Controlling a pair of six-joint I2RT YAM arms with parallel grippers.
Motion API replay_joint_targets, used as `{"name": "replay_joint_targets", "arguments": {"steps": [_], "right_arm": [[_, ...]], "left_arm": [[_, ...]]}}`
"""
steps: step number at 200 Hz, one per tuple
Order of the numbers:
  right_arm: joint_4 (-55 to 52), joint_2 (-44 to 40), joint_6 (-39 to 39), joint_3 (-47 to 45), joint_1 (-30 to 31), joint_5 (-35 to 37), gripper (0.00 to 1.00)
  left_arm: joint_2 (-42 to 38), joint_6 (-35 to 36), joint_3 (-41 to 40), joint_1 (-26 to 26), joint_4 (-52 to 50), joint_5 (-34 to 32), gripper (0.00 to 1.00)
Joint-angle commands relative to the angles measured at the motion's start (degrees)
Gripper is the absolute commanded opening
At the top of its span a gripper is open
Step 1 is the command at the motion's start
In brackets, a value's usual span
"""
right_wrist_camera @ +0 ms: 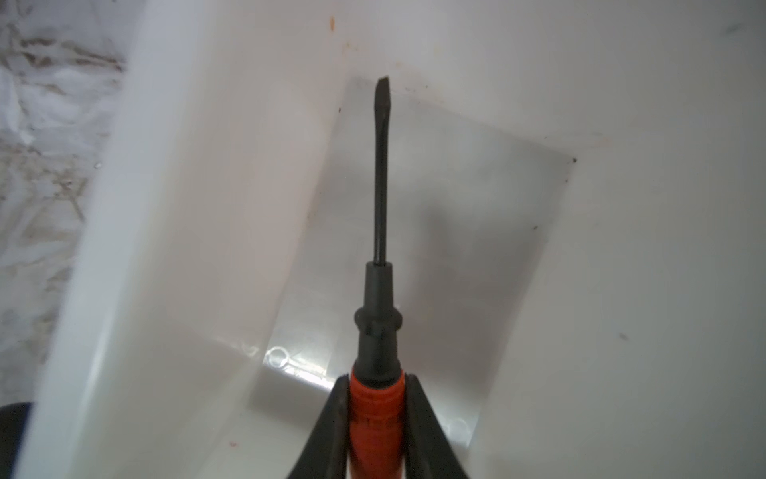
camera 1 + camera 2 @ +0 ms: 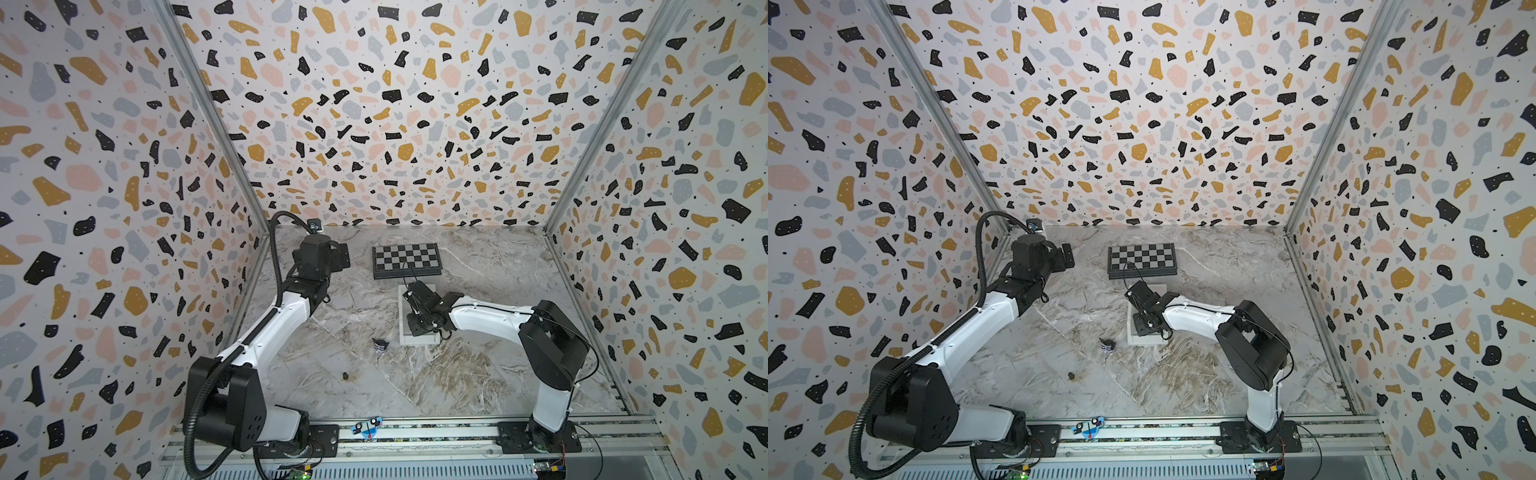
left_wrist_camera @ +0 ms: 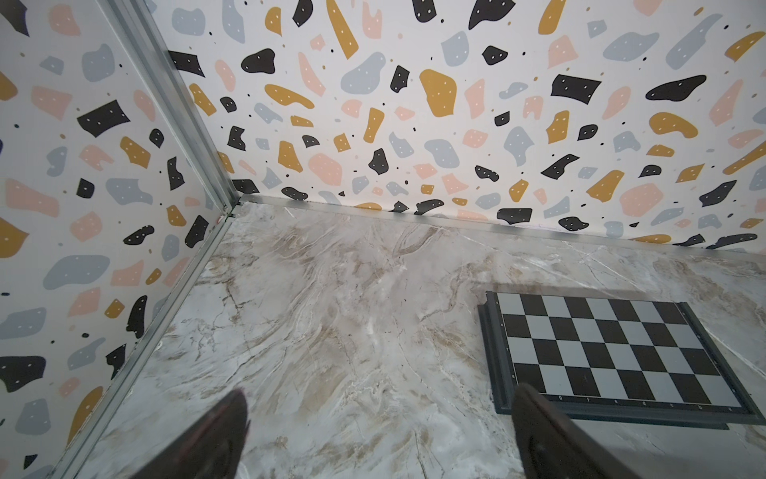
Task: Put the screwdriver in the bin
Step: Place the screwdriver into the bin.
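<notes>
My right gripper [image 1: 376,383] is clenched on the screwdriver [image 1: 380,290]: its fingers [image 1: 418,414] pinch the orange-red handle from both sides, with the black collar and dark shaft sticking out past them, tip inside the bin [image 1: 199,232]. The bin sits mid-table, just nearer than the chessboard [image 2: 405,259]. My left gripper [image 3: 379,398] hangs spread wide at far left

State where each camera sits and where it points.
Top views: high in front, looking down toward the back wall; left arm, right arm, chessboard, bin.
Left wrist: on the left arm, faces the back corner; open left gripper shows.
Right wrist: looks into the bin; right gripper grips the screwdriver.
Shared: chessboard, in left wrist and top views.
</notes>
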Motion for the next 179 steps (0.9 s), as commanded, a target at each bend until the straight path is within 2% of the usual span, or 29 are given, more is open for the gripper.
{"name": "replay_joint_targets", "arguments": {"steps": [1, 27, 154, 179], "right_arm": [[-0.2, 0.1, -0.8, 2.5, 0.2, 0.8, 0.27], [-0.3, 0.4, -0.8, 2.8, 0.2, 1.2, 0.31], [-2.9, -5.3, -1.8, 8.0, 0.0, 3.2, 0.31], [-0.7, -7.4, -2.7, 7.5, -0.7, 2.7, 0.31]], "left_arm": [[-1.2, 0.6, -0.9, 0.0, 0.9, -0.6, 1.0], [-1.1, 0.6, -0.8, 0.1, 0.9, -0.6, 1.0], [-0.9, 0.8, -0.8, 0.0, 0.8, -1.0, 1.0], [-1.3, 0.9, -0.5, 0.0, 0.5, -1.1, 1.0]]}}
